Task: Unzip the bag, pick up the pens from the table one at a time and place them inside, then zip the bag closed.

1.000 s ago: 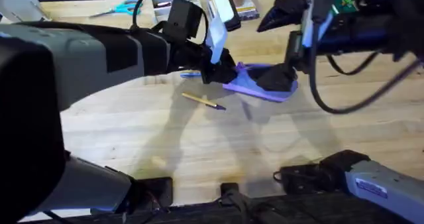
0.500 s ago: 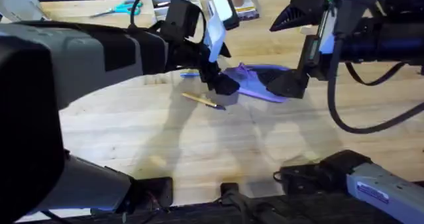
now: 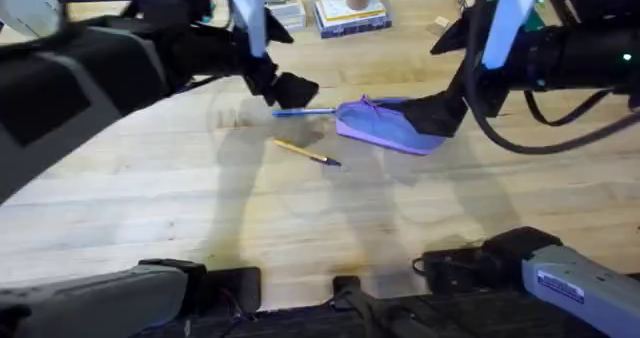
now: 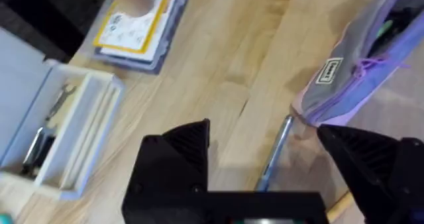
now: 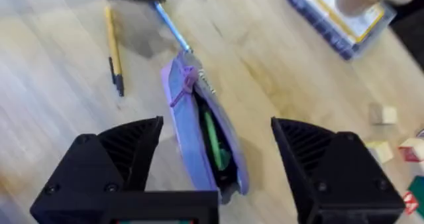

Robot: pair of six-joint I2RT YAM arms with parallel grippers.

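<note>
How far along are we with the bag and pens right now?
Done: the bag is unzipped, its mouth gaping, with something green inside. In hand: nothing; the left end effector hangs open over the blue-grey pen, and the right end effector is open above the bag. Left: the blue-grey pen and the yellow pen both lie on the table, then zipping shut.

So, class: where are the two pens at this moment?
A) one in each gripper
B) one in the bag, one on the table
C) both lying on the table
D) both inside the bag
C: the blue-grey pen and the yellow pen both lie on the table beside the bag.
</note>
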